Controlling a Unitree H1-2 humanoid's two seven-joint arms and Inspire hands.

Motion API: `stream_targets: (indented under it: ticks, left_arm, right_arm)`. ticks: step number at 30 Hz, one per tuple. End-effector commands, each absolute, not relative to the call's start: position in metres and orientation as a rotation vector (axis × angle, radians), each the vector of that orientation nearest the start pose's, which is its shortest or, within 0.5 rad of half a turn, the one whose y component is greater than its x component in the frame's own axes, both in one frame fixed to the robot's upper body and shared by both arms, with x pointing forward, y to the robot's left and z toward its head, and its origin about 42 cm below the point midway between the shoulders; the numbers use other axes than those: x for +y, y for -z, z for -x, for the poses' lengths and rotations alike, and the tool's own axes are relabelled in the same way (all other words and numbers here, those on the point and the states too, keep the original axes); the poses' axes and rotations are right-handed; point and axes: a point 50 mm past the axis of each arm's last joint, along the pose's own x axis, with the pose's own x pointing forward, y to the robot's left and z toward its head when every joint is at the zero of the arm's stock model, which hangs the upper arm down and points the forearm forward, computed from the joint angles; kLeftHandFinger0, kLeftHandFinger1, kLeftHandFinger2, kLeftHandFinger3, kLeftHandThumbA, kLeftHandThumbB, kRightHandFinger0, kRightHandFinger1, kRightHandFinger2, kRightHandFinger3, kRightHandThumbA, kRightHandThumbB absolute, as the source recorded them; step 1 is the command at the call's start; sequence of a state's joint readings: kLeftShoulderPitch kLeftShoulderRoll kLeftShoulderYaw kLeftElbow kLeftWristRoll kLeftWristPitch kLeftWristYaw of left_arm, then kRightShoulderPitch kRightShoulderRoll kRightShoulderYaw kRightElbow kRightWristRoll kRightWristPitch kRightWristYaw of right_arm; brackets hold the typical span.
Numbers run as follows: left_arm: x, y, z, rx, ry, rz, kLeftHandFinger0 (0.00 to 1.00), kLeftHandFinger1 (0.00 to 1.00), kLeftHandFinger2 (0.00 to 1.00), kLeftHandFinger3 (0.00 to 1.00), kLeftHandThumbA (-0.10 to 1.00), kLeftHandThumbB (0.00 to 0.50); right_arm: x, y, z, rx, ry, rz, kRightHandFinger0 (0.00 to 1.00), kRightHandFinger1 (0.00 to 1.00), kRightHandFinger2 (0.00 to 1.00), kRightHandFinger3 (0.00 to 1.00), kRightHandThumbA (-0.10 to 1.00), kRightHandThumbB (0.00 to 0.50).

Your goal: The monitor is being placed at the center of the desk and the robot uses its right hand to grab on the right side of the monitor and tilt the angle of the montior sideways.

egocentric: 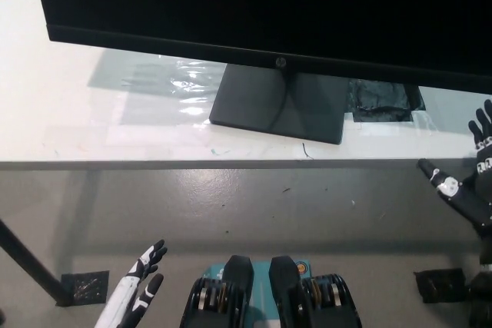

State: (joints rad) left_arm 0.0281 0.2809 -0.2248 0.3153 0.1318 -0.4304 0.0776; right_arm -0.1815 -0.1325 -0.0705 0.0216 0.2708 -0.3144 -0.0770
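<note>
Monitor (261,5) stands on its dark base (278,103) at twelve o'clock on the white desk (69,113) over grey floor (254,205), right hand (470,178) spread empty at three o'clock, left hand (138,289) open, idle at seven.

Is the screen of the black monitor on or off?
Off: the black flat-screen monitor shows only a dark, blank screen.

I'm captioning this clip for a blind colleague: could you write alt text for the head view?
A black monitor stands on its stand on a white desk, seen from above. The robot's black right hand, fingers spread, is raised at the right edge, near the desk's front edge and not touching the monitor; the white left hand rests low at lower left.
</note>
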Motion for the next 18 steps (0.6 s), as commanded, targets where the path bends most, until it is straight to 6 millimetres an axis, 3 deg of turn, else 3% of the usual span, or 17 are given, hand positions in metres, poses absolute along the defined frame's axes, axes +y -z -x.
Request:
stream_targets:
  ticks: [1, 18]
  left_arm:
    - [0.270, -0.041, -0.253, -0.143, 0.201, -0.405, 1.00, 1.00, 1.00, 1.00, 1.00, 0.280]
    - [0.270, -0.043, -0.255, -0.150, 0.204, -0.404, 1.00, 1.00, 1.00, 1.00, 1.00, 0.277]
  right_arm:
    - [-0.269, -0.183, -0.347, -0.476, 0.072, -0.238, 1.00, 1.00, 1.00, 1.00, 1.00, 0.324]
    - [-0.273, -0.172, -0.380, -0.400, 0.062, -0.347, 1.00, 1.00, 1.00, 1.00, 1.00, 0.264]
